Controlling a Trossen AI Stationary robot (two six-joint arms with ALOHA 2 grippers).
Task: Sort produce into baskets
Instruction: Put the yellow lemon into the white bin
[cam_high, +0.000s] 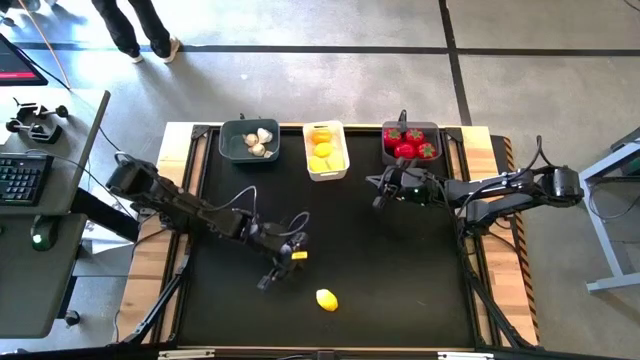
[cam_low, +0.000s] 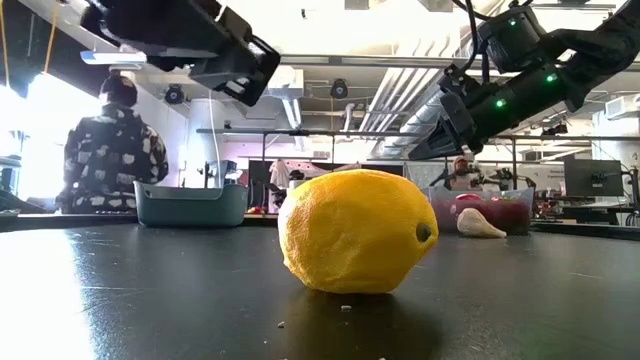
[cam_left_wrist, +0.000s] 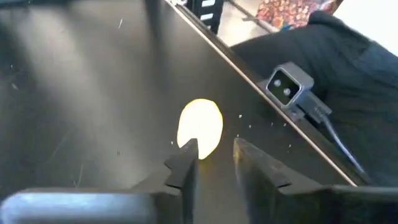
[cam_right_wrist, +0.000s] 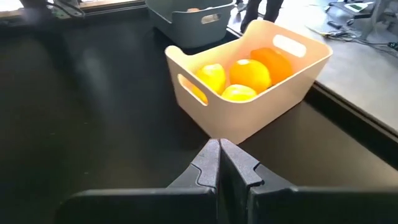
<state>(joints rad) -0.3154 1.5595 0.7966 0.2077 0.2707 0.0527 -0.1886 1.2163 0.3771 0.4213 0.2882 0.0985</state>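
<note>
Lying alone on the black table (cam_high: 400, 270) toward its near edge, one loose lemon (cam_high: 326, 299) is one of two pieces of produce outside a basket. The left gripper (cam_high: 275, 270) hangs just beside it, fingers (cam_left_wrist: 186, 163) parted and holding nothing; the left wrist view shows the lemon (cam_left_wrist: 200, 127) just beyond those fingertips, which the overhead view cannot resolve. From table height the lemon (cam_low: 356, 231) fills the middle, and a whitish piece (cam_low: 481, 224) shows by the red-filled bin, something the high view does not make clear.

Along the far edge stand three baskets: the dark grey basket (cam_high: 231, 150) at the left holds whitish garlic-like pieces (cam_high: 259, 141), the white basket (cam_high: 342, 165) in the middle holds yellow and orange pieces (cam_high: 322, 150), and the right dark basket (cam_high: 437, 130) holds red pieces with green tops (cam_high: 412, 144).

The right gripper (cam_high: 381, 192) hovers near the red basket; its wrist view shows the fingers (cam_right_wrist: 208, 163) pressed together, empty, facing the white basket (cam_right_wrist: 249, 124).
</note>
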